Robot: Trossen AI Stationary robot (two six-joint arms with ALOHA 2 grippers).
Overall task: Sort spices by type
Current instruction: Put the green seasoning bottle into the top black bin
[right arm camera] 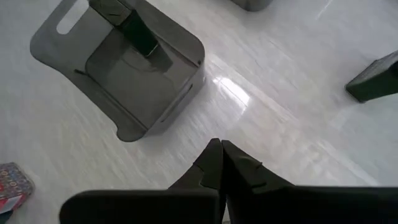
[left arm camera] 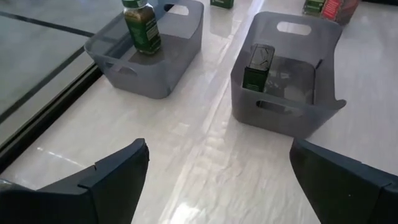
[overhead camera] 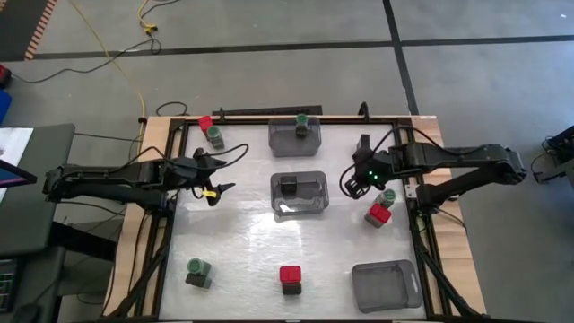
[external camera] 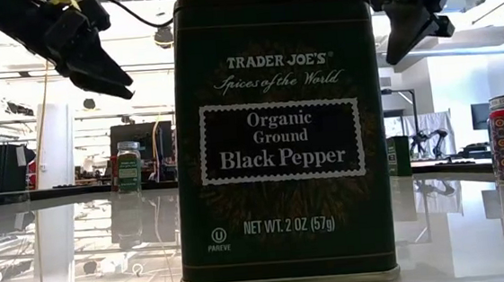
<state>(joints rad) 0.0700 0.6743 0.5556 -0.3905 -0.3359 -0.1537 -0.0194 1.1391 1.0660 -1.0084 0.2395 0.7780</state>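
The spices are small jars and tins spread over the white table. A green-capped jar (overhead camera: 301, 121) stands in the far bin (overhead camera: 280, 140) and a black tin (overhead camera: 289, 186) in the centre bin (overhead camera: 314, 205). Loose ones are a red-capped (overhead camera: 205, 123) and a green-capped (overhead camera: 216, 136) at the far left, a green-capped (overhead camera: 198, 271) near left, a red-capped (overhead camera: 290, 276) near the middle, and a green (overhead camera: 387, 197) and a red (overhead camera: 378, 215) at the right. My left gripper (overhead camera: 215, 175) (left arm camera: 217, 186) hangs open left of the centre bin. My right gripper (overhead camera: 359, 184) (right arm camera: 221, 158) hangs shut and empty to that bin's right.
A third grey bin (overhead camera: 386, 285) sits at the near right corner. A dark black pepper tin (external camera: 279, 139) stands close before the low camera and hides the table's middle there. Black rails (overhead camera: 269, 112) frame the table. Bare table lies between the centre bin and the near jars.
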